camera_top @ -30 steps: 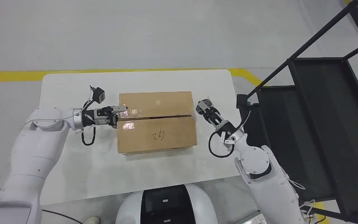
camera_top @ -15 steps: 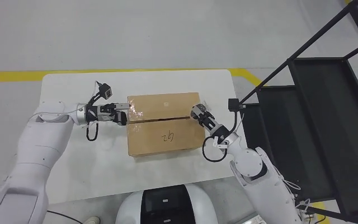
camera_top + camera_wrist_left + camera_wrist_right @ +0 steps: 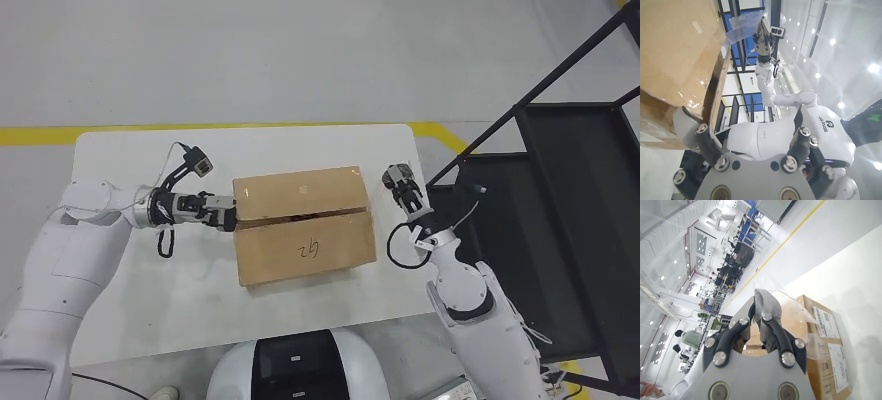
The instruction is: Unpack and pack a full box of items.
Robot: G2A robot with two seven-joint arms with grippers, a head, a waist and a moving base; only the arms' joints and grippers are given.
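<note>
On a white table (image 3: 120, 300) bordered by a yellow floor line (image 3: 60, 133), a brown cardboard box (image 3: 305, 240) is seen lying near the middle, its long sides running across the table. A dark gap is shown along the centre seam between the two top flaps, and the far flap (image 3: 300, 188) appears slightly raised.

The left gripper (image 3: 224, 212) is held at the box's left end, level with the seam. Its jaws are spread wide. In the left wrist view one finger (image 3: 684, 121) is pressed against the cardboard edge at the flap's corner, while the other finger (image 3: 799, 121) stands clear of the box.

The right gripper (image 3: 400, 180) is positioned off the box's right end, near it but apart from it. Its fingers are drawn together and clamped on a strip of clear tape (image 3: 791, 308). From the fingertips, the tape is stretched back toward the box's right end, where printed labels (image 3: 826, 321) are stuck. Whether the strip is attached there cannot be told.

A black metal rack (image 3: 560, 200) is seen standing just beside the table's right edge.
</note>
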